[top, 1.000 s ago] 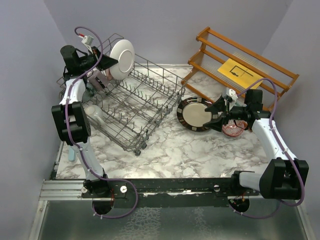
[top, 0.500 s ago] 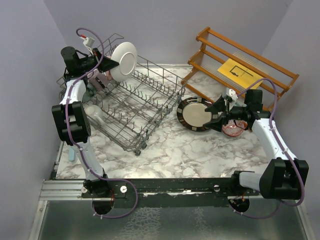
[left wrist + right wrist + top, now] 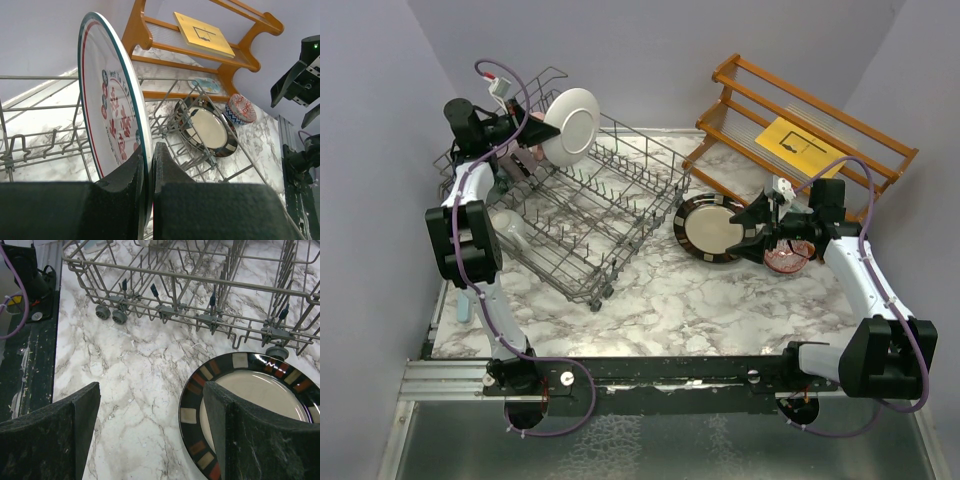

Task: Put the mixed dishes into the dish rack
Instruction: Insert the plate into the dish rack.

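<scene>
Marble table (image 3: 700, 300): carries everything listed below.

Dish rack (image 3: 610, 200): we see it on the left half of the table, set at an angle, tines upright, small wheels visible in the right wrist view.

Wooden shelf (image 3: 800, 130): far right, behind the right arm, with a yellow sheet (image 3: 800, 143) lying on it.

Black-rimmed plate (image 3: 712, 228): on the table just beside the rack's right corner. We cannot tell whether it lies flat or leans.

White plate (image 3: 570, 125): red lettering and a teal rim, held on edge above the far left part of the rack.

Left gripper (image 3: 535, 128): fingers pinched together on the white plate's rim, one on each face.

Right gripper (image 3: 752, 228): fingers well apart, holding nothing, just beside the black-rimmed plate; in its own wrist view one finger overlaps the plate's rim.

Red patterned bowl (image 3: 787, 258): on the table beneath the right arm, near the black-rimmed plate.
</scene>
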Motion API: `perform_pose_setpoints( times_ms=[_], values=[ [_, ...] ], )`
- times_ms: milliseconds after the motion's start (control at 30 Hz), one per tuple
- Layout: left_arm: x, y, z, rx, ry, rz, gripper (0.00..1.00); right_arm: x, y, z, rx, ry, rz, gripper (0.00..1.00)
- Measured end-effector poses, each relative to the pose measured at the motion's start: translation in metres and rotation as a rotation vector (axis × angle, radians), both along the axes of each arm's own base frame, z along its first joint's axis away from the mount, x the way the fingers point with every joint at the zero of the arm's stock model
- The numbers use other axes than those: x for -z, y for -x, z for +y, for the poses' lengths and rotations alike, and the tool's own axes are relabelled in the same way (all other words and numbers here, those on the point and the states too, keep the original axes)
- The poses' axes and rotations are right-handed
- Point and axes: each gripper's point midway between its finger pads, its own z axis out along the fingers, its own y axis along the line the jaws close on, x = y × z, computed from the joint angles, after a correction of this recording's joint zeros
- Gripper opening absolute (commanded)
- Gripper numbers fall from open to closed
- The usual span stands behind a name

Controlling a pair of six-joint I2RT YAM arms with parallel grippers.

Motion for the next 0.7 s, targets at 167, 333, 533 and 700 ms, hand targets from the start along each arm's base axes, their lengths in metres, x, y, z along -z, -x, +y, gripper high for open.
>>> perform_pose_setpoints(
  times_ms=[167, 333, 533, 700],
  values=[
    [0.008, 0.0, 0.0, 0.008, 0.006, 0.024, 0.0, 0.0, 0.0, 0.0, 0.0, 0.0, -0.001, 0.83],
    [0.016, -0.001, 0.0, 0.01, 0.01, 0.044, 0.0, 0.0, 0.0, 0.0, 0.0, 0.0, 0.0, 0.83],
    [0.027, -0.003, 0.001, 0.007, -0.004, 0.051, 0.0, 0.0, 0.0, 0.0, 0.0, 0.0, -0.001, 0.83],
    [0.046, -0.004, -0.001, 0.0, -0.033, 0.09, 0.0, 0.0, 0.0, 0.0, 0.0, 0.0, 0.0, 0.83]
  ],
)
